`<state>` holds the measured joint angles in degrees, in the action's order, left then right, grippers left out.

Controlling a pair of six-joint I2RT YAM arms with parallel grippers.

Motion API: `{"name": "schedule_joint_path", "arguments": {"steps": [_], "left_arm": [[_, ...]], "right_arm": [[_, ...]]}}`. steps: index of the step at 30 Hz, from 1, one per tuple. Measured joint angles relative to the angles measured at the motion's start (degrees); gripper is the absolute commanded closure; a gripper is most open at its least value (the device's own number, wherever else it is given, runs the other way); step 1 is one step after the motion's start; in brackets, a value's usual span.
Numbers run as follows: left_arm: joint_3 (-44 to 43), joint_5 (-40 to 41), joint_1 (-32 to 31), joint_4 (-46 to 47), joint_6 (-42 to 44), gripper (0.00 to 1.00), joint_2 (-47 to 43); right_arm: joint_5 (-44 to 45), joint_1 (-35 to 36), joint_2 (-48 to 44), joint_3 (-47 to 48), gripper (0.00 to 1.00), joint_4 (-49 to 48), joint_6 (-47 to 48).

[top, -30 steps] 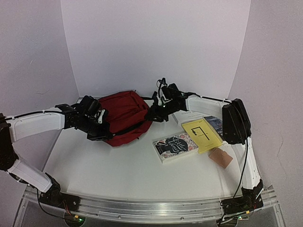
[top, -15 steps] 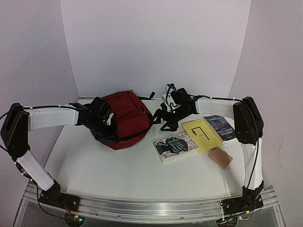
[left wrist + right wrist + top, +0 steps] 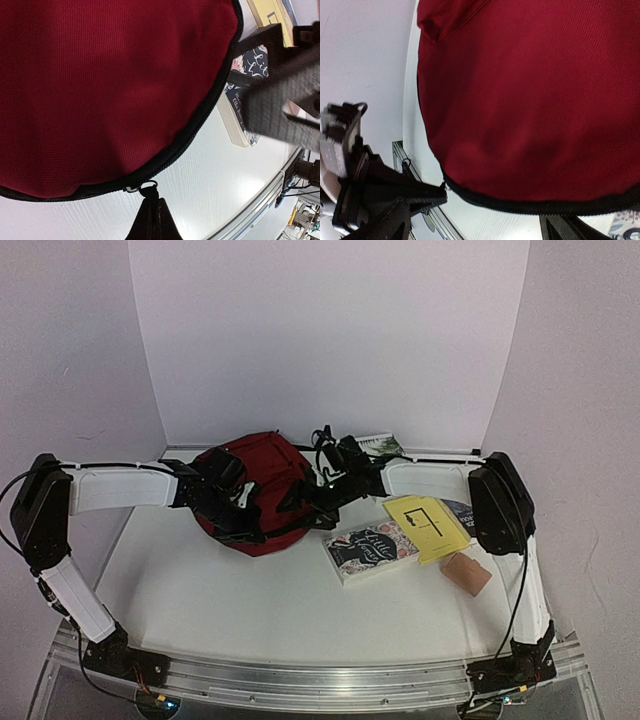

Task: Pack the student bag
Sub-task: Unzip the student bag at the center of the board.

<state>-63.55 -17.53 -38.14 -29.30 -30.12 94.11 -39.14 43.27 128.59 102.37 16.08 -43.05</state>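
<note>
The dark red student bag [image 3: 255, 480] lies at the back left of the table, its black zip [image 3: 200, 125] running along its near edge. My left gripper [image 3: 238, 518] is at the bag's front edge. In the left wrist view it [image 3: 150, 202] is shut on the black zip pull [image 3: 148, 192]. My right gripper [image 3: 305, 502] is at the bag's right front. In the right wrist view it [image 3: 480, 220] is open, with the bag's zipped edge [image 3: 520, 205] between its spread fingers. The left gripper [image 3: 395, 187] shows there too.
A floral book [image 3: 372, 547], a yellow book [image 3: 427, 525] lying on a dark book [image 3: 465, 508], and a small brown block [image 3: 467, 572] lie right of the bag. A green-and-white book [image 3: 378, 445] stands at the back wall. The table's front rail [image 3: 320, 680] is near.
My right gripper has moved left from the books to the bag's right front edge. My left gripper has moved right along the bag's front. The bag has bunched up a little.
</note>
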Motion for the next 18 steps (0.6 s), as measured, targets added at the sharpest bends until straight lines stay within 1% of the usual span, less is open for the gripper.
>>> {"name": "schedule_joint_path", "arguments": {"steps": [2,4,6,7,9,11,12,18], "left_arm": [[0.0,-0.2,-0.2,0.0,0.1,1.0,0.0],[0.0,-0.3,-0.2,0.0,0.1,1.0,0.0],[0.0,-0.3,-0.2,0.0,0.1,1.0,0.0],[0.0,-0.3,-0.2,0.0,0.1,1.0,0.0],[0.0,-0.2,-0.2,0.0,0.1,1.0,0.0],[0.0,0.1,-0.2,-0.2,0.1,1.0,0.0],[0.0,0.5,-0.2,-0.2,0.1,1.0,0.0],[0.0,4.7,-0.4,-2.2,-0.4,1.0,-0.4]], "right_arm": [[0.4,-0.3,1.7,0.4,0.27,-0.9,-2.1],[0.6,-0.3,2.9,0.4,0.37,-1.3,-3.7],[1.0,-0.4,3.8,0.4,0.54,-1.5,-4.6],[1.2,-0.5,4.1,0.4,0.61,-1.5,-4.7],[1.8,-0.5,4.2,0.4,0.8,-1.4,-5.3],[2.3,-0.8,4.2,0.4,0.96,-1.6,-5.7],[2.5,-0.9,4.2,0.3,1.0,-1.8,-5.7],[2.9,-2.2,4.0,-2.3,1.0,-2.6,-5.1]]}}
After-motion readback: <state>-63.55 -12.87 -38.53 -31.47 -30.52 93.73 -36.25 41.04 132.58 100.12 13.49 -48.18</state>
